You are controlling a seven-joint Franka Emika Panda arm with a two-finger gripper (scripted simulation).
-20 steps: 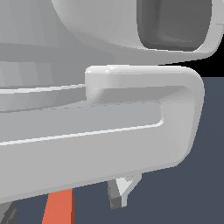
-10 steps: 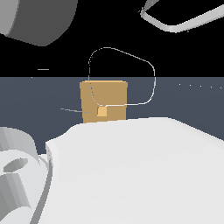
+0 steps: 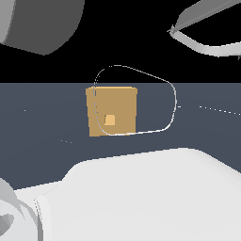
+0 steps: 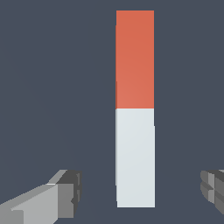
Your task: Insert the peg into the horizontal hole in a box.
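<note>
In the wrist view the gripper [image 4: 139,192] has its two grey fingers [image 4: 65,192] spread wide, one to each side of the peg [image 4: 135,109], and neither touches it: the jaws are released and grasp nothing. The peg lies flat on the dark grey floor [image 4: 52,87] between them, a slim straight bar. Its pale white half [image 4: 135,157] sits level with the fingertips, and its orange-red half [image 4: 135,59] stretches away beyond them (the two colours meet at about the middle of the bar).

In the exterior view, pale rounded parts of the arm [image 3: 141,197] fill the foreground, and more of them crowd the upper corners. The peg does not show here. Farther off, the tan box [image 3: 124,101] stands upright on the same dark floor, its flat face turned to the camera. The hole [image 3: 109,120] is a small lighter square in that face, a little below its middle. A thin pale looping outline runs across the box and past it toward the exterior view's right.
</note>
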